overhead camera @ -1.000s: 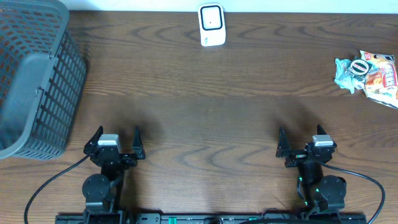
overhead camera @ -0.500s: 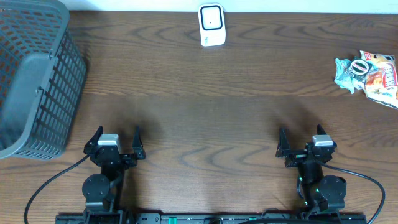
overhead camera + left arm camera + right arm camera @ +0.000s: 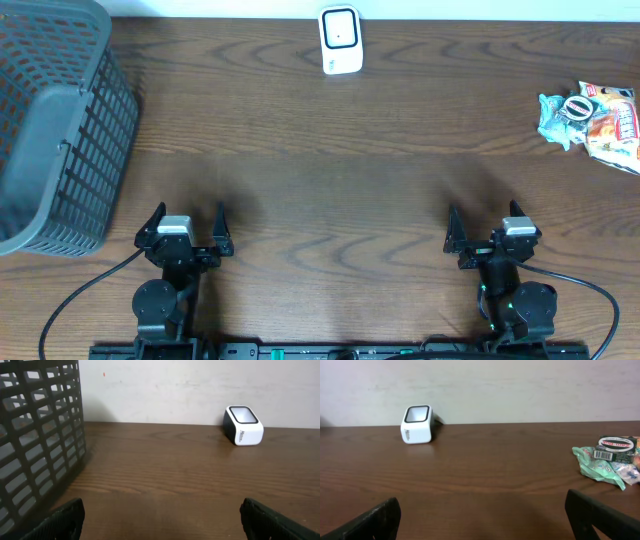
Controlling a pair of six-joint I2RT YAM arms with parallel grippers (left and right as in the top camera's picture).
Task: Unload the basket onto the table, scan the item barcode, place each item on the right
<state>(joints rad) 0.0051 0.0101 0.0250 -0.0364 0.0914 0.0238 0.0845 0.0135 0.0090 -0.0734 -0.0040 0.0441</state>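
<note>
We found both arms drawn in at the near edge of the worktop (image 3: 320, 150). The left hand (image 3: 190, 212) sat toward the near left corner with its jaws spread wide and nothing between them. In its wrist view only the dark tips of its fingers (image 3: 62, 520) showed at the bottom corners, with bare wood between them. The right hand (image 3: 483, 215) sat toward the near right corner, likewise spread wide and empty. The scanner (image 3: 340, 40), a small white block with a dark-framed window on its top face, stood at the middle of the far edge, close to the wall, well apart from both hands. The pile of packets (image 3: 592, 118) lay against the right edge, toward the far right corner, well away from the scanner and from the right hand. In the right wrist view we could make out a dark green pack (image 3: 615, 444) resting on a crumpled pale green wrapper (image 3: 597, 466), with a white barcode label on the side of the pack facing the camera. From overhead, an orange-red packet (image 3: 618, 128) touched the wrapper on the side nearest the right edge. A grey slatted basket (image 3: 100, 150) filled the far left corner and ran down the left edge.
</note>
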